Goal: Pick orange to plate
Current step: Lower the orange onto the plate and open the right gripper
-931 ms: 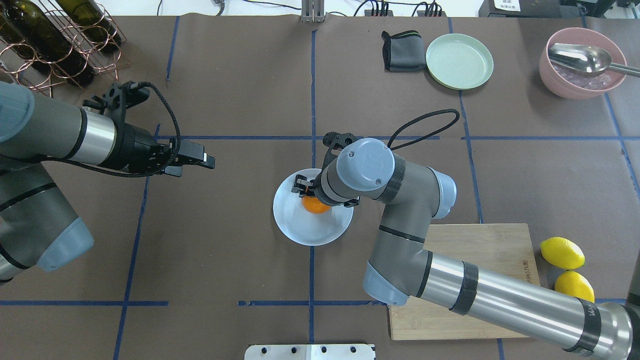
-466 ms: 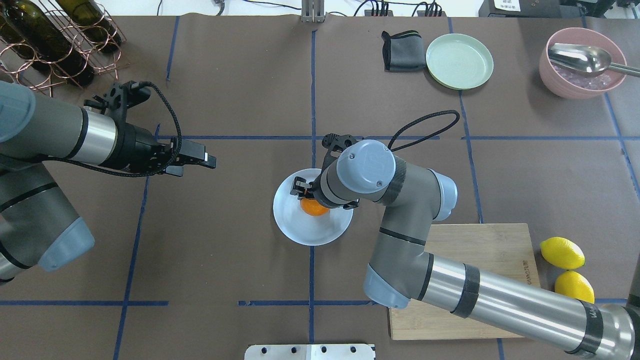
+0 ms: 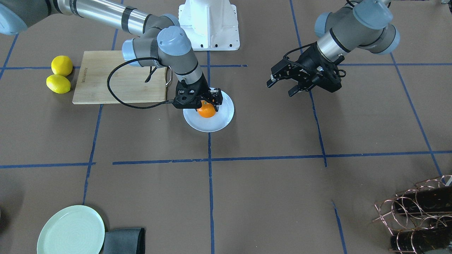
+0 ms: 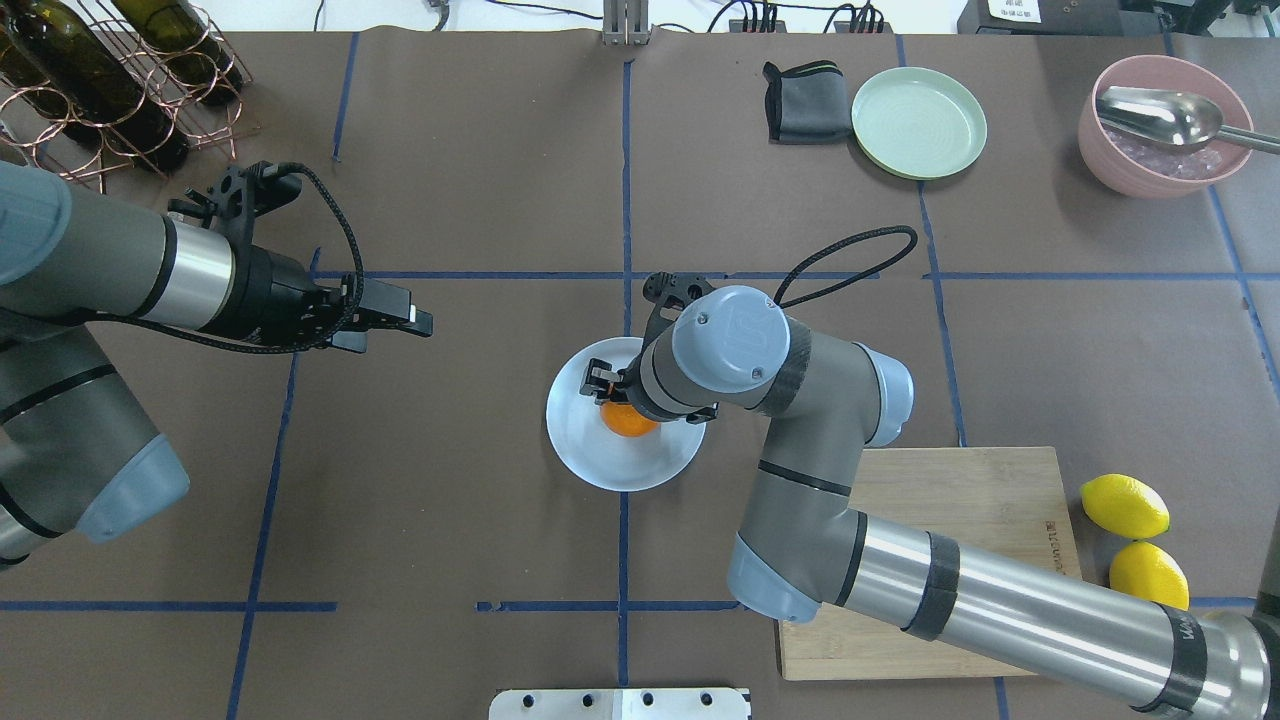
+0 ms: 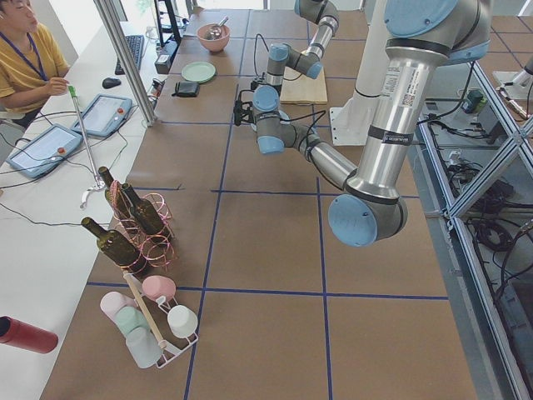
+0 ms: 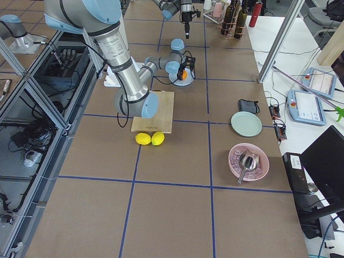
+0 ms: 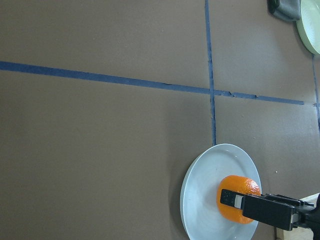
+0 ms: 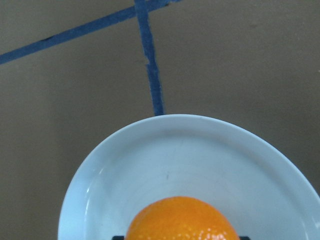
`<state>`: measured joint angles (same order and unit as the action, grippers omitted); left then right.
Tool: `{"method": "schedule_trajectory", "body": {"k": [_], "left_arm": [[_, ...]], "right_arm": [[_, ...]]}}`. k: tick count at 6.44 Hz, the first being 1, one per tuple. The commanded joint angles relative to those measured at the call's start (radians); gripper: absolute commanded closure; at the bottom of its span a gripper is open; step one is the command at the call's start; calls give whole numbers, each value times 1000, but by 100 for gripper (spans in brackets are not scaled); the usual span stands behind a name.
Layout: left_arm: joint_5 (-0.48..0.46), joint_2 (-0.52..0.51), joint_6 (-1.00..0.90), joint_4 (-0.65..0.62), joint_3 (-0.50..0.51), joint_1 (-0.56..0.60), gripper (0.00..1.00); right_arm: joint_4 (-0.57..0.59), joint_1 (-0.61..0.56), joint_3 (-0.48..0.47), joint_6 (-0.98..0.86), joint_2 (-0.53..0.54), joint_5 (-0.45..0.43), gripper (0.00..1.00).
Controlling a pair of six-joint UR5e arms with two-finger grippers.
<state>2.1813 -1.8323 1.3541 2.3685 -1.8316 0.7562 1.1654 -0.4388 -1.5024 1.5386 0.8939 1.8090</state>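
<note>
The orange (image 4: 625, 422) is low over the middle of the pale bluish-white plate (image 4: 600, 460) at the table's centre; I cannot tell whether it touches the plate. My right gripper (image 4: 620, 395) reaches straight down from above and is opening around the orange, a finger on either side. The front-facing view shows the orange (image 3: 206, 112) under the right gripper (image 3: 206, 106), over the plate (image 3: 212, 125). In the right wrist view the orange (image 8: 180, 220) fills the bottom edge above the plate (image 8: 150, 150). My left gripper (image 4: 400, 325) hovers open and empty, well left of the plate.
A wooden cutting board (image 4: 960, 500) lies under the right arm, with two lemons (image 4: 1124, 506) beside it. At the back right are a pale green plate (image 4: 918, 122), a dark folded cloth (image 4: 805, 102) and a pink bowl (image 4: 1165, 125) with a metal scoop. A wine rack (image 4: 110, 80) stands back left.
The right gripper has shifted a little over the plate with the orange in it. The left arm has barely moved.
</note>
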Motion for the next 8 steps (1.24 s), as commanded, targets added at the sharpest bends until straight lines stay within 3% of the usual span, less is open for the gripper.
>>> {"method": "schedule_trajectory", "body": {"k": [1, 3, 5, 6, 7, 8], "left_arm": [[0, -1, 0, 0, -1, 0, 0], [0, -1, 0, 0, -2, 0, 0], [-2, 1, 0, 0, -5, 0, 0], [-5, 1, -3, -2, 0, 0, 0], [-9, 5, -12, -3, 12, 5, 0], [-12, 22, -80, -6, 29, 15, 0]], "right_arm": [[0, 0, -2, 0, 7, 0, 0], [3, -3, -43, 0, 13, 4, 0], [37, -14, -340, -2, 185, 32, 0], [80, -67, -455, -3, 260, 105, 0], [82, -154, -479, -17, 346, 225, 0], [71, -235, -479, -125, 472, 284, 0]]}}
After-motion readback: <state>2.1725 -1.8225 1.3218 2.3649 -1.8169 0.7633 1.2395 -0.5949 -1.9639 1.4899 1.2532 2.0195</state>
